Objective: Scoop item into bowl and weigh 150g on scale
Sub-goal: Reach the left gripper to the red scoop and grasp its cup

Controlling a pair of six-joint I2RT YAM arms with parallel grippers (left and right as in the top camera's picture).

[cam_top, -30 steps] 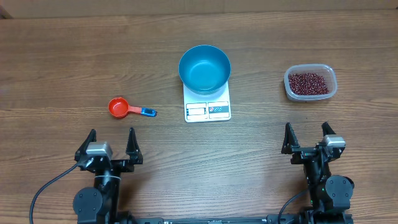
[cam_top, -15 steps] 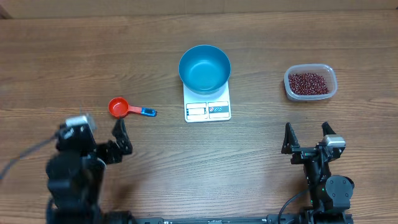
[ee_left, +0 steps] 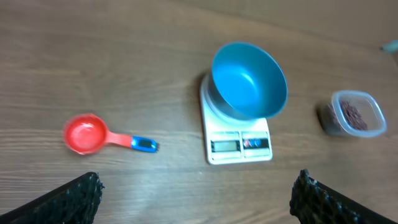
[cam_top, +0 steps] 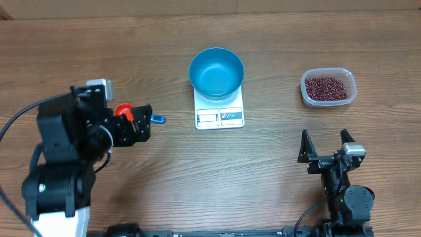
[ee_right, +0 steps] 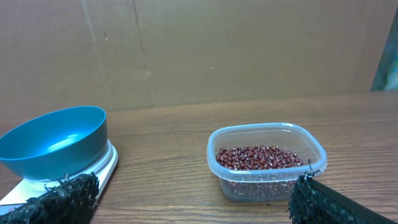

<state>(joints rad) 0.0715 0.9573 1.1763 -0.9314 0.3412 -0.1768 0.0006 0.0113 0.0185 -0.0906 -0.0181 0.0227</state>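
The blue bowl [cam_top: 216, 72] sits on the white scale [cam_top: 220, 116] in the middle of the tabletop [cam_top: 276, 171]. Red-brown beans [cam_top: 326, 87] lie in a clear plastic tub [cam_top: 352, 99] well to the right of the scale. The left gripper [cam_top: 139, 122] hovers with its jaws wide over the red measuring scoop [cam_top: 122, 110]. The right gripper [cam_top: 323, 139] is also wide open, near the front edge.

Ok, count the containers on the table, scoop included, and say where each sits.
3: the blue bowl on the scale, the clear tub of beans to the right, the red scoop to the left. None looks hidden.
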